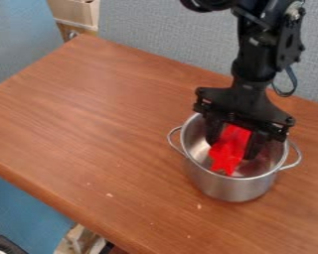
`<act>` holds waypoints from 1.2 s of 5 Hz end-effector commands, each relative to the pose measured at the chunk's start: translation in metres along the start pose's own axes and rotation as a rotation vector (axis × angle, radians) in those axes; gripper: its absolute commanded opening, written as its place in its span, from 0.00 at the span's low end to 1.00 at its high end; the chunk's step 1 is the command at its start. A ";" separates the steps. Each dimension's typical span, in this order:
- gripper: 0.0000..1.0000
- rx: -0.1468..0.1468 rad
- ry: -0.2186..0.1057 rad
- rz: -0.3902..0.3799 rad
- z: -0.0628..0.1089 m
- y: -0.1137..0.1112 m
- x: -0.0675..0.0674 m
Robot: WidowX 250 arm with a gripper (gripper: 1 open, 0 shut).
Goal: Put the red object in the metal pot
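The metal pot [215, 177] stands on the wooden table near its right front, shiny, with small side handles. My gripper [238, 127] hangs straight down over the pot's mouth, shut on the red object [231, 152]. The red object is a long bright red block held upright and slightly tilted, its lower end down inside the pot, near the inner wall. Whether its tip touches the pot's bottom I cannot tell. The black arm rises from the gripper to the top right.
The brown wooden table [95, 109] stretches left and toward the back. Its front edge runs diagonally at the lower left. A beige box-like thing [77, 12] stands beyond the far left corner, against a blue wall.
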State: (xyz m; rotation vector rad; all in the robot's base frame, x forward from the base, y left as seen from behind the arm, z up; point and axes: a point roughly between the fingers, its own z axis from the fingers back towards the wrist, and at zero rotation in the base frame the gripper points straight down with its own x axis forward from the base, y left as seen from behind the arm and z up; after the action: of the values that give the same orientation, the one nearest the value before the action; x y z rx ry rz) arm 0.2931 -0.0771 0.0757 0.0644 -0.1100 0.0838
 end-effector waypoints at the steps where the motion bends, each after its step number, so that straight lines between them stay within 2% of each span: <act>1: 0.00 -0.016 -0.037 0.018 0.009 0.004 0.008; 6: 0.00 -0.032 -0.038 0.032 0.002 0.008 0.013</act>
State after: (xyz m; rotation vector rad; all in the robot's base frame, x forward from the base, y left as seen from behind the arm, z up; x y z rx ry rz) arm 0.2993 -0.0704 0.0689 0.0431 -0.1117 0.1005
